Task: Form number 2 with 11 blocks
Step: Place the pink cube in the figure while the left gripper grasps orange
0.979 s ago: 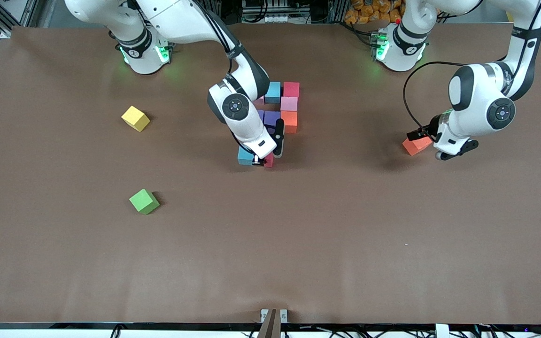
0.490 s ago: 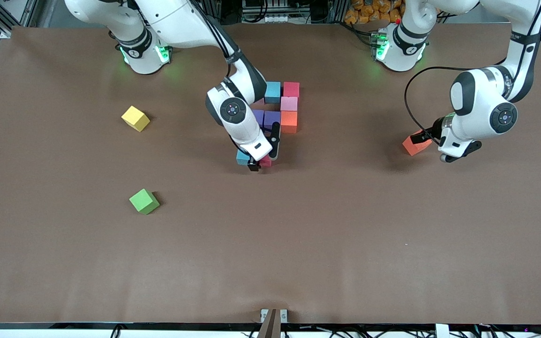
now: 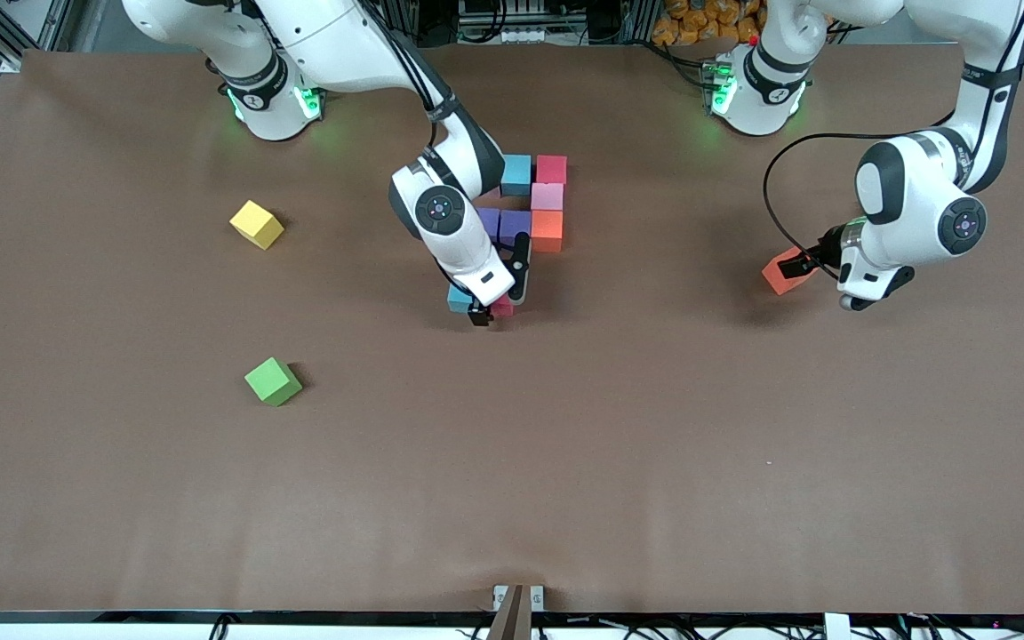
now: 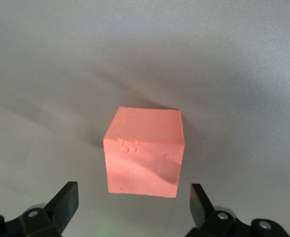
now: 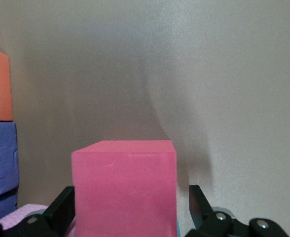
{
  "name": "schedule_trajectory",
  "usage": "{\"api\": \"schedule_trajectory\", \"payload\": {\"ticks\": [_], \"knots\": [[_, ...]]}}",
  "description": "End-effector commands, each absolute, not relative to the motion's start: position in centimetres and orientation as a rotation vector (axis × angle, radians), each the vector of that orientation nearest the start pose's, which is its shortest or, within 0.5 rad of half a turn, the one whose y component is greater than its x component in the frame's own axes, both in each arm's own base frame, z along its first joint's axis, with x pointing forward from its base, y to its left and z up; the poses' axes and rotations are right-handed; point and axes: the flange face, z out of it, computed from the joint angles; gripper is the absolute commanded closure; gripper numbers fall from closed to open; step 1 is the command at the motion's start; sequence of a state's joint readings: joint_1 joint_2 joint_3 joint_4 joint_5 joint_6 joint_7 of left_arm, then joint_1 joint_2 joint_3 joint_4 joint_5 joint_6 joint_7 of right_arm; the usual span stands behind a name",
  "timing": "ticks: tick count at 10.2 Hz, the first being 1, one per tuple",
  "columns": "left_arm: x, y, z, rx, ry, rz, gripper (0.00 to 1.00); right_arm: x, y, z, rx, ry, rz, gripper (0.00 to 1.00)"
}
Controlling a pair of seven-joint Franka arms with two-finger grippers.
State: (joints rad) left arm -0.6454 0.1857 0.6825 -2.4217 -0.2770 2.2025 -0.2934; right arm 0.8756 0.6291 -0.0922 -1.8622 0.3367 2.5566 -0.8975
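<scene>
The half-built digit of matte foam cubes (image 3: 521,213) sits mid-table toward the robots' bases, its long axis running from the bases down toward the front camera; farthest from the camera go a light blue cube (image 3: 516,174) and a crimson red cube (image 3: 552,168) side by side, a pink cube (image 3: 547,196) just below the crimson one, then a row of a purple cube (image 3: 515,226) and an orange cube (image 3: 548,229) touching, with more purple partly hidden by the arm; the row nearest the camera shows a second light blue cube (image 3: 460,298) and a second crimson red cube (image 5: 125,190) touching it, edges square to the rest.

The right gripper (image 3: 496,307) is down low at that crimson cube, fingers (image 5: 61,210) spread either side of it with gaps showing, so wide open and gripping nothing; the cube stands on the brown table (image 3: 565,444).

The left gripper (image 4: 132,202) hovers over a lone orange foam cube (image 4: 145,150) toward the left arm's end of the table, well apart from the digit, turned askew to it; its jaws stand wide, clear of the cube's sides, holding nothing.

Off toward the right arm's end lie a yellow foam cube (image 3: 256,224) and, nearer the camera, a green foam cube (image 3: 273,381).
</scene>
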Motion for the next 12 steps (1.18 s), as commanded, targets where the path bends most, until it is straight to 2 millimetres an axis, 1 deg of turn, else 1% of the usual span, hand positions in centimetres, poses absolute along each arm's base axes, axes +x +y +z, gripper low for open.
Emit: {"api": "schedule_trajectory", "payload": {"ticks": [1,4,7,10,11,12], "knots": [[45.8,1.9,22.0,-3.001,-0.871,0.549,0.00,46.1,45.2,20.0,-2.266,-1.924,-0.126,0.00],[45.9,1.9,21.7,-2.999,-0.903,0.551,0.00,46.1,45.2,21.1,-2.259,-1.906,-0.111,0.00],[46.1,2.0,21.2,-2.984,-0.902,0.550,0.00,45.9,45.4,23.3,-2.248,-1.875,-0.107,0.00],[46.3,1.9,20.3,-2.974,-0.954,0.565,0.00,46.2,45.0,25.6,-2.236,-1.861,-0.083,0.00],[46.3,1.8,20.2,-2.974,-0.950,0.567,0.00,47.4,44.4,26.9,-2.242,-1.840,-0.075,0.00],[46.2,1.9,19.8,-2.963,-0.947,0.574,0.00,49.5,42.6,28.3,-2.263,-1.788,-0.035,0.00]]}}
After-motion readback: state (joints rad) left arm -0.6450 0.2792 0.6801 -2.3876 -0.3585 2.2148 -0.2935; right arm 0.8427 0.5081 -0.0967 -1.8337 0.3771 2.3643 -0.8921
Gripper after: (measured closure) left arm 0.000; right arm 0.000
